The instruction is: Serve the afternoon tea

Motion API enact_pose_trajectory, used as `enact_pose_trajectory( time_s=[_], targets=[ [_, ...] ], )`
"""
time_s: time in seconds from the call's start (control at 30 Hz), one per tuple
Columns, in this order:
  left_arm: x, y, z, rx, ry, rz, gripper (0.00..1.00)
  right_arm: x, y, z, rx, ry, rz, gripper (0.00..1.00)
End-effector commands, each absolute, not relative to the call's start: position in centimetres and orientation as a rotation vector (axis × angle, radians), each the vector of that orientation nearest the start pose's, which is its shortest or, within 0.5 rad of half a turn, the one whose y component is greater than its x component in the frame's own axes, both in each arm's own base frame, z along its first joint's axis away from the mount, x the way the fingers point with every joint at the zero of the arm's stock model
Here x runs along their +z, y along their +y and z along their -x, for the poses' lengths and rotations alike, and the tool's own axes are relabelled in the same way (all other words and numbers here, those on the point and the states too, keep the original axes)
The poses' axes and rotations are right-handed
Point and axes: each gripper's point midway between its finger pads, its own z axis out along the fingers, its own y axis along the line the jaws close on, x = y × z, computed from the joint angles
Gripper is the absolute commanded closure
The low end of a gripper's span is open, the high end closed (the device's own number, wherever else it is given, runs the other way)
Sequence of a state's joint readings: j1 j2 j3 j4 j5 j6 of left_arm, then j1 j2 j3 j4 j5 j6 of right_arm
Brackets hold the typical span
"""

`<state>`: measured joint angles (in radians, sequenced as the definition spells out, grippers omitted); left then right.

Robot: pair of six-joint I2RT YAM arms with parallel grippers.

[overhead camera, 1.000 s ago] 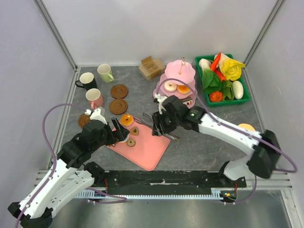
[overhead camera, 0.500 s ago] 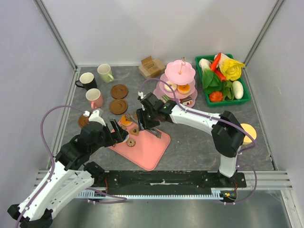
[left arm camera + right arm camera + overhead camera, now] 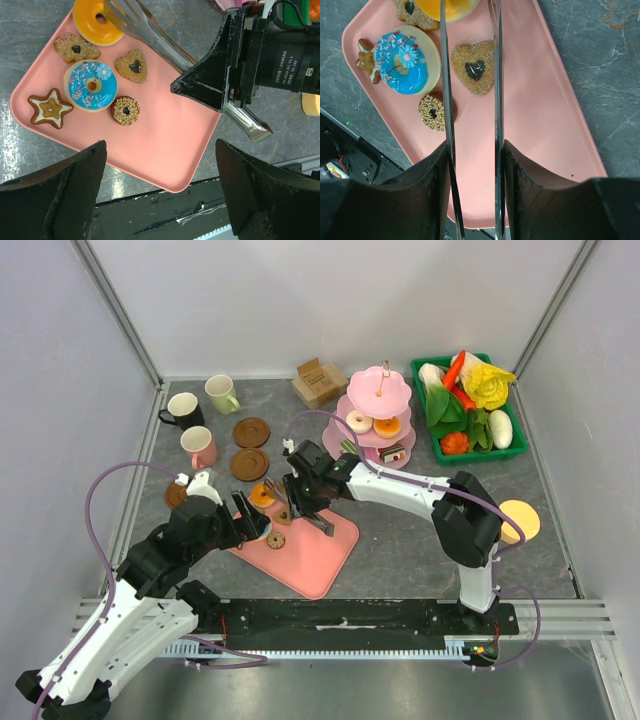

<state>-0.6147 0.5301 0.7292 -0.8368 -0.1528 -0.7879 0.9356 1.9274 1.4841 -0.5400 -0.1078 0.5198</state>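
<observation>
Left pincer: jaws spread wide, holding nothing, hovering over the near edge of the flat pink plastic tray
Mugs: three, left of the tray: black ceramic mug, pale green mug, pink mug
Coasters: three brown round coasters, one partly hidden by the left arm
Pastries on tray: six: star biscuit, flower biscuit, blue iced donut, orange donut, small chocolate donut, heart biscuit
Right pincer: clamped on silver metal tongs, arms straddling the heart biscuit, tips at the orange donut
Pink tiered stand: white donut, orange pastry, cake slice
Around: cardboard box, green crate of toy vegetables, yellow disc
</observation>
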Motion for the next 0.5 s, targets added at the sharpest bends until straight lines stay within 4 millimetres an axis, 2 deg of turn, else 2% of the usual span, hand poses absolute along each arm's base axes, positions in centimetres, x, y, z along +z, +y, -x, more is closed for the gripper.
enact_pose_trajectory(
  time_s=[0.0, 0.27, 0.47],
  targets=[
    [18.1, -12.0, -16.8, -0.605, 2.244, 0.307, 0.05, 10.5, 40.8, -25.0, 0.674, 2.571, 0.613, 0.53],
    [18.2, -12.3, -16.9, -0.620, 2.241, 0.304, 0.05, 12.5, 40.4, -25.1, 0.679, 2.523, 0.572, 0.61],
    [18.3, -12.4, -16.9, -0.627, 2.241, 0.304, 0.05, 15.1, 39.2, -24.5, 0.725, 2.456, 0.516, 0.63]
  ],
)
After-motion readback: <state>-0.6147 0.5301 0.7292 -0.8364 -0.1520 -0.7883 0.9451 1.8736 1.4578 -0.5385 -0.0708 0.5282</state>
